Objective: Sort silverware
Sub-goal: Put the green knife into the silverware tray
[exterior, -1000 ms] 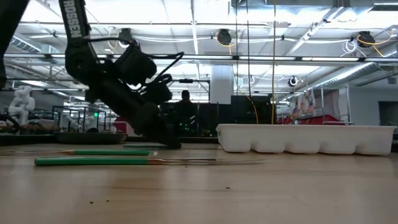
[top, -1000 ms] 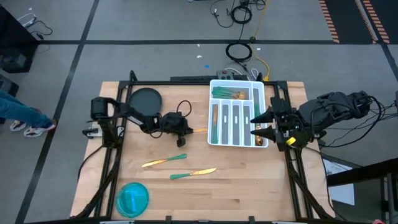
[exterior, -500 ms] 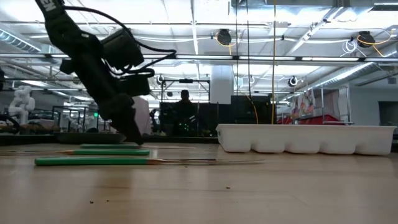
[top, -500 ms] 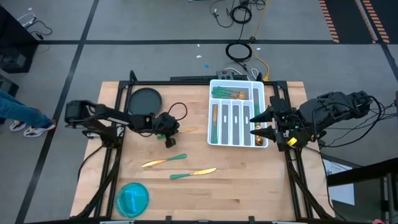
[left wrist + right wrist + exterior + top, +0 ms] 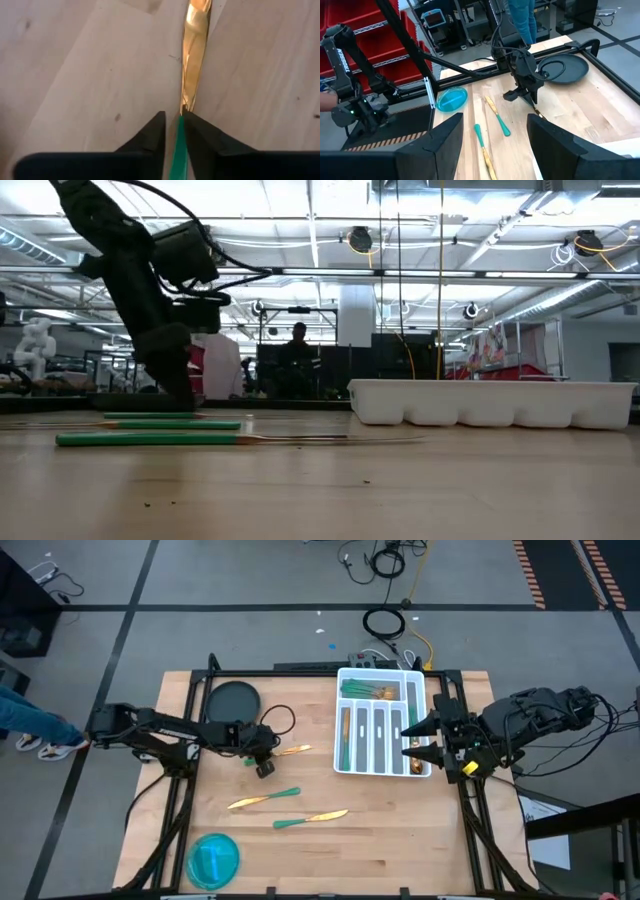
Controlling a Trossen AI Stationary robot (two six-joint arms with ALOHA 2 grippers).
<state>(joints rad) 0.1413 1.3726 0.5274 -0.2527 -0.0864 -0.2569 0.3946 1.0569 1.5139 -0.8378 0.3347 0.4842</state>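
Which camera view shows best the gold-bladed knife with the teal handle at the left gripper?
The left wrist view: the knife fills it, its handle between the left gripper fingers. The high view shows it small; the low view hardly shows it.

Pale matt wood table [image 5: 400, 840], glossy gold metal knife [image 5: 195, 47] blade, smooth white plastic tray [image 5: 381, 676].

A: What surrounds the desk [image 5: 400, 840]?

B: A grey floor [image 5: 250, 580] crossed by dark tape lines [image 5: 130, 625], with black and yellow cables [image 5: 390, 625] coiled just behind the desk's far edge. Orange-striped marking [image 5: 530, 570] runs along one far corner.

A: And the room beyond?

B: A large hall, lit by long ceiling lights [image 5: 300, 200] under exposed beams and pipes. A person [image 5: 298, 360] stands far back near a white pillar [image 5: 355, 315]. Red shelving [image 5: 375, 30] stands at one side.
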